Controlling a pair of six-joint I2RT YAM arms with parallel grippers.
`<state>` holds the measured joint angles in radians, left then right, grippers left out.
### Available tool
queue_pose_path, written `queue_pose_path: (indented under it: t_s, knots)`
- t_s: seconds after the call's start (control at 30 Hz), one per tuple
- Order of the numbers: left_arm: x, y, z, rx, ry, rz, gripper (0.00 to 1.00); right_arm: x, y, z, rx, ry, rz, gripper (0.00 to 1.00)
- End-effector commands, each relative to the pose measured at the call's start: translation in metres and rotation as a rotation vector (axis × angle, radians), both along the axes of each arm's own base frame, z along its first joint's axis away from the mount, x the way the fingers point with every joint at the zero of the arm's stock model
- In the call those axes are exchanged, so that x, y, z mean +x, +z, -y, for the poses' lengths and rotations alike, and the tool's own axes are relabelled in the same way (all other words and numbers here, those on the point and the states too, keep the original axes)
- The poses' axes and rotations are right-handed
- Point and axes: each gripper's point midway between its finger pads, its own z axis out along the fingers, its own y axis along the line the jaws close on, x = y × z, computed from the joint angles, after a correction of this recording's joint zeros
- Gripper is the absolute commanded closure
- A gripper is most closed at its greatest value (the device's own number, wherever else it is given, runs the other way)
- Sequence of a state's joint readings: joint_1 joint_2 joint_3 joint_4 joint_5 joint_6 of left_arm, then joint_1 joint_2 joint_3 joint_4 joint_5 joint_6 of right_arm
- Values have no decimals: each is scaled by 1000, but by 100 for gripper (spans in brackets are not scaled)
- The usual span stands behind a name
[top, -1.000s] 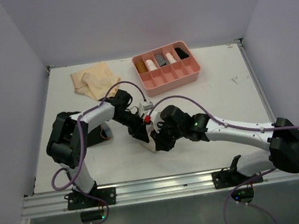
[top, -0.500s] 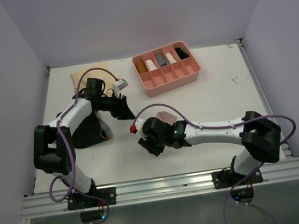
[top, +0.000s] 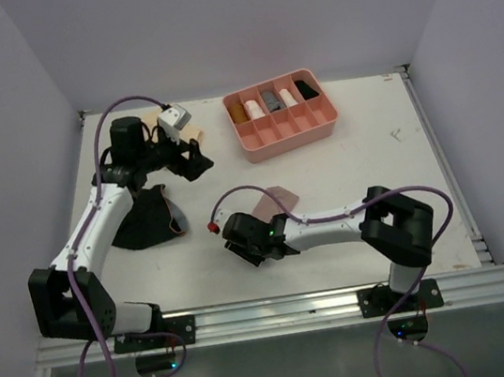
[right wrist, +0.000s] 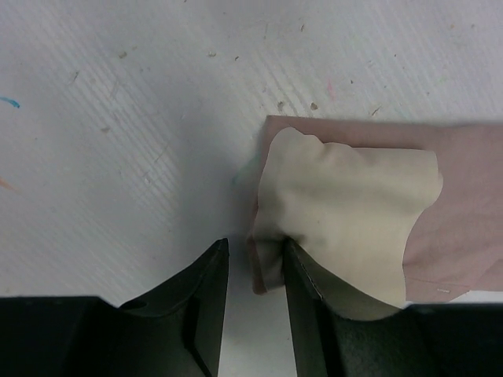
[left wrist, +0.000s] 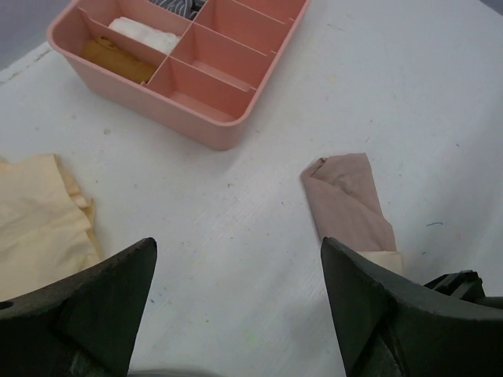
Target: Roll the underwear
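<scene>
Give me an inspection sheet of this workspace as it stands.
Surface: white table, small marks and specks.
Job's things: pink underwear folded, mid-table; black underwear bunched, left side; tan underwear lying flat, far left.
Clutter: pink tray, rolls in its back row, front row empty.
Grippers: left gripper open, empty, above the table; right gripper jaws slightly apart at the pink underwear's edge.
Cables: purple cables looped above the table.
Surroundings: pale walls; metal rail at the near edge.

Pale tan underwear [left wrist: 35, 224] (left-edge cropped)
</scene>
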<state>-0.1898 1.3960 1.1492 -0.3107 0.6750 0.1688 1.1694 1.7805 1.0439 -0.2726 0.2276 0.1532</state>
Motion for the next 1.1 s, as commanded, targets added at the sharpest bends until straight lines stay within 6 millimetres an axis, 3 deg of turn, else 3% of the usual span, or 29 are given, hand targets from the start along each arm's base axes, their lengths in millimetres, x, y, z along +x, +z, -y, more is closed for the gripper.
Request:
queue_pose_path:
  t_s: [0.0, 0.03, 0.2, 0.27, 0.3, 0.33, 0.4, 0.43, 0.5, 0.67, 0.8, 0.87, 0.9, 0.97, 1.0, 1.07]
  knots:
    - [10, 25, -9, -1, 47, 129, 11, 8, -12, 1, -30, -31, 32, 62]
    - [11, 26, -10, 3, 50, 134, 10, 5, -17, 3, -41, -21, 20, 64]
    - [14, 22, -11, 4, 18, 101, 8, -14, -29, 6, -28, 30, -69, 95]
    - [16, 26, -17, -2, 9, 104, 5, -24, -27, 10, 3, 51, -97, 100]
    - [14, 30, -18, 7, -25, 133, 0, -36, -23, 1, 64, 93, -154, 100]
    - [14, 30, -21, 22, -33, 153, 0, -42, -26, 7, 77, 97, -180, 100]
    - [4, 31, -23, 62, -79, 222, 0, -54, -7, -4, 212, 133, -251, 100]
    - [-1, 31, -23, 80, -100, 253, 0, -61, -9, 2, 230, 135, -290, 100]
    - [-18, 30, -24, 139, -187, 348, 1, -63, 8, -1, 317, 123, -316, 100]
    - [-84, -27, -27, 238, -422, 310, 23, -72, 13, 10, 420, 95, -469, 100]
    - [-137, -62, -22, 294, -664, 363, 41, -64, 12, 12, 495, 32, -537, 100]
    - [-152, -71, -16, 315, -721, 390, 44, -67, 6, 15, 502, 18, -575, 100]
    - [-169, -82, -9, 333, -771, 403, 44, -64, 6, 14, 518, 6, -585, 100]
    - [-177, -86, 3, 348, -812, 482, 44, -66, 3, 14, 532, -6, -601, 100]
    - [-194, -98, 9, 354, -843, 488, 45, -63, 6, 12, 562, -19, -610, 100]
    - [-197, -99, 22, 360, -849, 568, 45, -63, 3, 15, 574, -38, -622, 100]
